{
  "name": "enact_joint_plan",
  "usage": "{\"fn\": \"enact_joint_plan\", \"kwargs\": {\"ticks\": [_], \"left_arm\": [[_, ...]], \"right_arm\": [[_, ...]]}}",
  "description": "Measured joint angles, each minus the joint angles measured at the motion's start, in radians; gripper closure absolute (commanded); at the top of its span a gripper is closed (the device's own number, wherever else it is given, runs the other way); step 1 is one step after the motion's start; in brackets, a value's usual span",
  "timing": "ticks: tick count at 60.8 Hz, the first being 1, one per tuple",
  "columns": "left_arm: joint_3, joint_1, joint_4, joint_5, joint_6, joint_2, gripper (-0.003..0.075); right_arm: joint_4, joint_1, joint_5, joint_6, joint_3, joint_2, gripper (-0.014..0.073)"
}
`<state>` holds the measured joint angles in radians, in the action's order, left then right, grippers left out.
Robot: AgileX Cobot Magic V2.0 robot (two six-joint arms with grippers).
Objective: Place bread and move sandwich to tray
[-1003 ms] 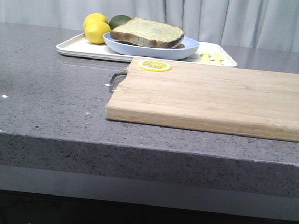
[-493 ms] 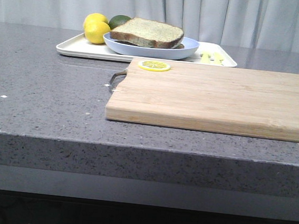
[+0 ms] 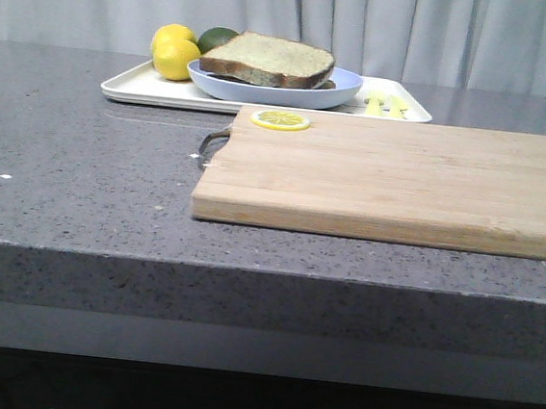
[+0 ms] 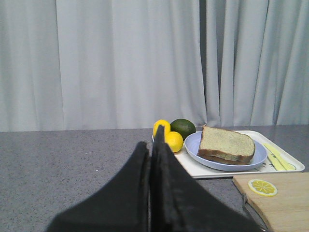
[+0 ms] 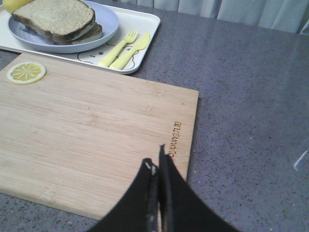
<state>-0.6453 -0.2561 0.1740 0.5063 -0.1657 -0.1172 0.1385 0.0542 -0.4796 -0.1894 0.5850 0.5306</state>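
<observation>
The bread (image 3: pixel 268 57), a thick speckled slice with brown crust, lies on top of the sandwich on the pale blue plate (image 3: pixel 274 92). The plate stands on the white tray (image 3: pixel 139 87) at the back of the counter. No egg shows. The left wrist view shows the bread (image 4: pixel 226 142), plate (image 4: pixel 192 147) and tray (image 4: pixel 203 169) ahead of my shut, empty left gripper (image 4: pixel 152 142). My right gripper (image 5: pixel 157 162) is shut and empty above the cutting board's near right corner, with the bread (image 5: pixel 55 14), plate (image 5: pixel 108 21) and tray (image 5: pixel 145 21) beyond it. Neither gripper shows in the front view.
A light wooden cutting board (image 3: pixel 392 177) lies in front of the tray, with a lemon slice (image 3: pixel 280 120) on its far left corner. Two lemons (image 3: pixel 176 55) and an avocado (image 3: pixel 217 37) sit on the tray's left. A yellow fork and knife (image 5: pixel 120 48) lie on its right.
</observation>
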Motion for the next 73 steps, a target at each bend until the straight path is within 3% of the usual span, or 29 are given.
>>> {"fn": "enact_joint_plan", "kwargs": {"ticks": [37, 54, 73], "left_arm": [[0.082, 0.01, -0.005, 0.002, 0.0, 0.018, 0.0738], [0.269, 0.178, -0.095, -0.084, 0.0, 0.121, 0.0738], [0.505, 0.195, -0.123, -0.249, 0.0, 0.121, 0.0738]], "right_arm": [[0.0, 0.0, 0.0, 0.0, 0.0, 0.0, 0.0703], [0.0, 0.0, 0.0, 0.0, -0.001, 0.0, 0.0703], [0.0, 0.0, -0.002, 0.0, -0.002, 0.0, 0.0703]]}}
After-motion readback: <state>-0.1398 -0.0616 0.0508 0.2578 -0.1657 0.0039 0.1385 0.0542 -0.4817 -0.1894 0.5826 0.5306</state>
